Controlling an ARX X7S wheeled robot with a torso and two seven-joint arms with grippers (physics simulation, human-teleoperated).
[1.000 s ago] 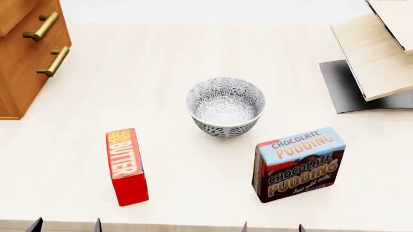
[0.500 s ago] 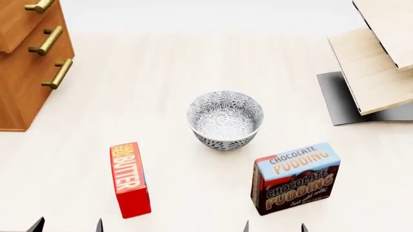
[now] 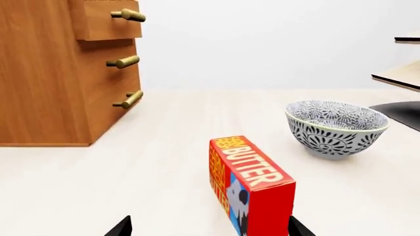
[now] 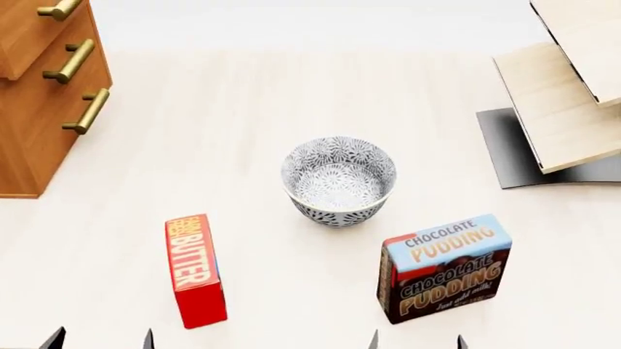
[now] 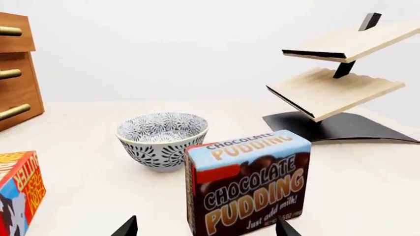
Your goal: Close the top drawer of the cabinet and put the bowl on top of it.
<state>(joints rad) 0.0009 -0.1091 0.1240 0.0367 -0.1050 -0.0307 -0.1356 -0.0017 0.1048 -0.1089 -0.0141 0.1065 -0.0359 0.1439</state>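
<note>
- The bowl [image 4: 339, 180] stands upright mid-table, well apart from both grippers, beyond butter box [image 4: 195, 270] and pudding box [image 4: 446, 266].
- The top drawer [image 3: 105, 19] juts out of the cabinet [image 3: 59, 78], far left.
- Left gripper [image 3: 208, 227] and right gripper [image 5: 204, 228]: tips spread apart, holding nothing.

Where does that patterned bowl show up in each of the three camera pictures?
Head view: the bowl sits mid-picture, beyond the butter box and pudding box.
Left wrist view: the bowl is at the right, past the butter box.
Right wrist view: the bowl is left of centre, behind the pudding box.
Shared landmark: the cabinet.
</note>
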